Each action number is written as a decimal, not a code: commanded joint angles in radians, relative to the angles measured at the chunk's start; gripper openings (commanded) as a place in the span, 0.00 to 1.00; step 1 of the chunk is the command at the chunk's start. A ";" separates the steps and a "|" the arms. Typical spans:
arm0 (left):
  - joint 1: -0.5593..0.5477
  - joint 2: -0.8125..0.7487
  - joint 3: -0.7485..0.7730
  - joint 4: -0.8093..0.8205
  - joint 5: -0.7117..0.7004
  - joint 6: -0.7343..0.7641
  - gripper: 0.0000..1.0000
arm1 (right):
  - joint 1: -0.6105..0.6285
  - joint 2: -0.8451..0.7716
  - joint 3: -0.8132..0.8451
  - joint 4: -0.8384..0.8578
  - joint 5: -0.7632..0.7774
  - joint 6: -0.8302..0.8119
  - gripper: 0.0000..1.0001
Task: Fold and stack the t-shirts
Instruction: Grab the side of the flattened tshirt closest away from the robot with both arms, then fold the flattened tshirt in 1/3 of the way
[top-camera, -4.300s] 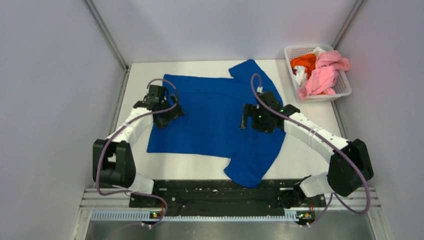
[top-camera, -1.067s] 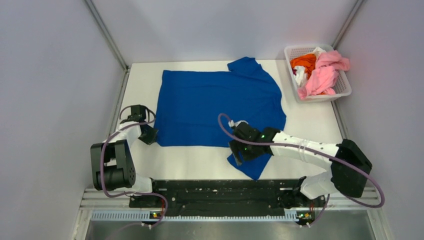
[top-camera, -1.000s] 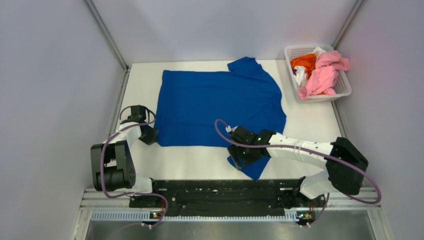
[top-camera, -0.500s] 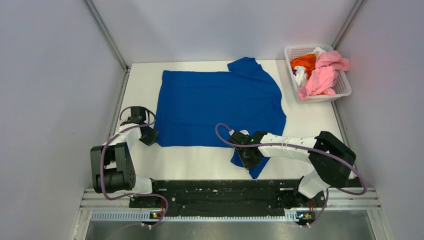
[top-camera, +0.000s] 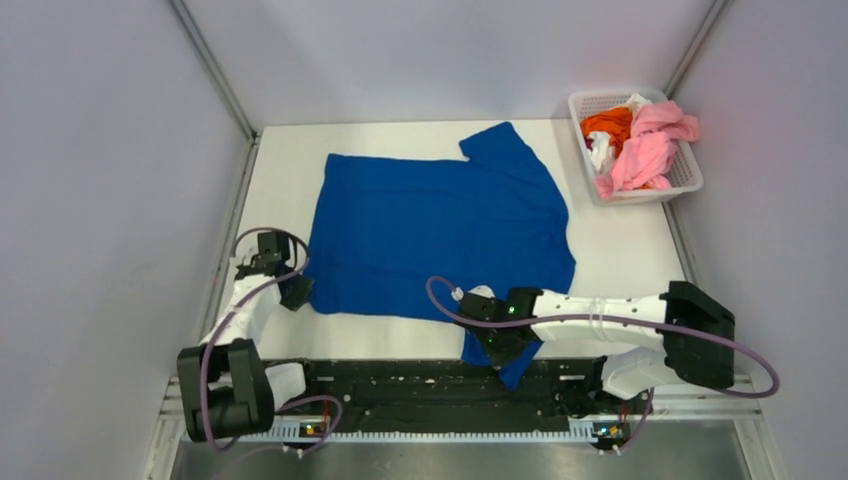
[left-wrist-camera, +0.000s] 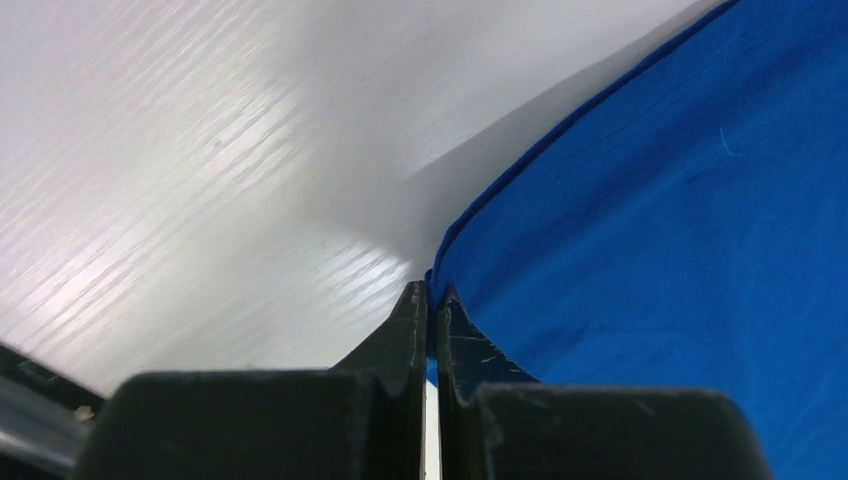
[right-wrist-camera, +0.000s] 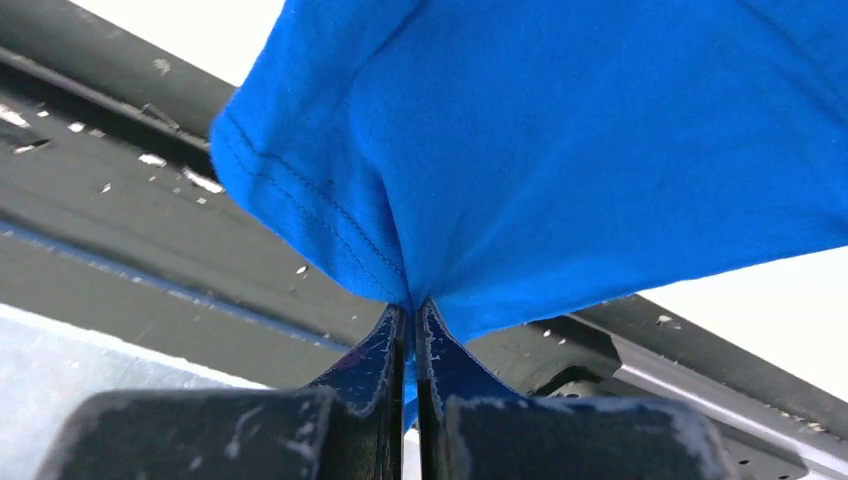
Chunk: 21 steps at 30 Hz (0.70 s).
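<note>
Fingers of the left arm, the left fingers (left-wrist-camera: 415, 322), are pressed together and clamped on the blue t-shirt (top-camera: 440, 235) at its near left corner, where the hem edge is pinched between the tips. In the left wrist view the stitched edge of the cloth is seen running away from the clamped tips, with bare tabletop (left-wrist-camera: 200, 150) to the left of that edge.

At the near right end of the blue t-shirt, the right fingers (right-wrist-camera: 393, 345) are likewise closed, and the near sleeve (top-camera: 515, 368) is gripped between them. In the right wrist view the sleeve cloth is drawn into a point at the tips, and its hemmed cuff is seen folded beside that point. The gripped sleeve is held over the black rail (top-camera: 400, 380) that runs along the near side of the blue t-shirt.

The blue t-shirt is spread flat on the tabletop, plain side up. Its body is laid crosswise, with the bottom hem to the left and the shoulders to the right. The far sleeve (top-camera: 497, 140) is laid flat at the far right corner of the garment.

Beyond the far right corner of the blue t-shirt, and apart from it, a white basket (top-camera: 686, 168) is placed. A pink t-shirt (top-camera: 645, 150), an orange t-shirt (top-camera: 608, 122) and a white t-shirt (top-camera: 602, 150) are bundled in it, unfolded.
</note>
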 joint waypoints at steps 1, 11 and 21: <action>0.000 -0.116 -0.049 -0.087 -0.034 0.000 0.00 | 0.019 -0.107 -0.004 -0.054 -0.002 0.065 0.00; -0.001 -0.202 -0.014 -0.077 0.070 -0.003 0.00 | -0.112 -0.129 0.132 -0.076 0.227 -0.042 0.00; 0.001 -0.064 0.152 -0.065 0.092 -0.022 0.00 | -0.307 -0.130 0.261 0.035 0.323 -0.228 0.00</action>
